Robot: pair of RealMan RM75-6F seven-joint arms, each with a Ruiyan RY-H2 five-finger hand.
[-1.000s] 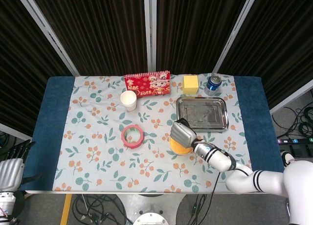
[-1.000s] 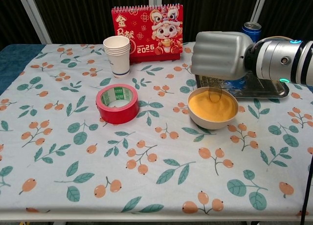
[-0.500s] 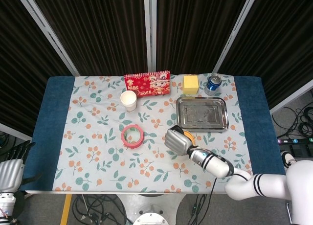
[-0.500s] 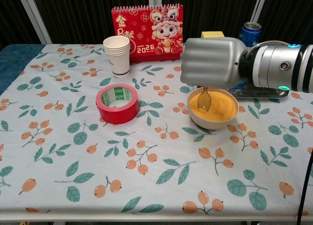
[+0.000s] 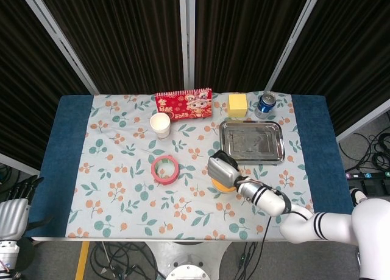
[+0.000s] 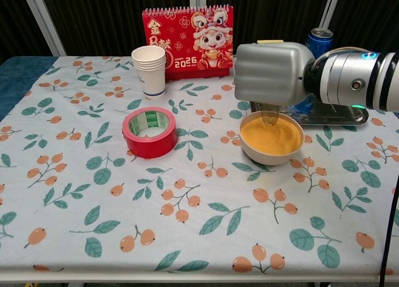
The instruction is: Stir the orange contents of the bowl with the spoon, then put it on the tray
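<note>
A beige bowl [image 6: 272, 138] of orange contents sits right of the table's middle; in the head view only an orange sliver of the bowl [image 5: 224, 186] shows under the hand. My right hand [image 6: 269, 72] [image 5: 220, 170] hovers just above it, fingers closed around a translucent spoon [image 6: 270, 116] whose tip hangs over the bowl's far side. The steel tray [image 5: 251, 140] [image 6: 326, 115] lies behind the bowl, bare. My left hand [image 5: 11, 216] hangs off the table's left front corner, holding nothing; how its fingers lie is unclear.
A red tape roll [image 6: 149, 131] lies left of the bowl. A stack of paper cups [image 6: 149, 70] and a red calendar [image 6: 187, 33] stand at the back. A yellow block [image 5: 237, 104] and a blue can [image 5: 265, 104] stand behind the tray.
My right hand swung left over the bowl, dipping the spoon into the orange contents, then came back slightly right and lifted the spoon's tip toward the far rim.
</note>
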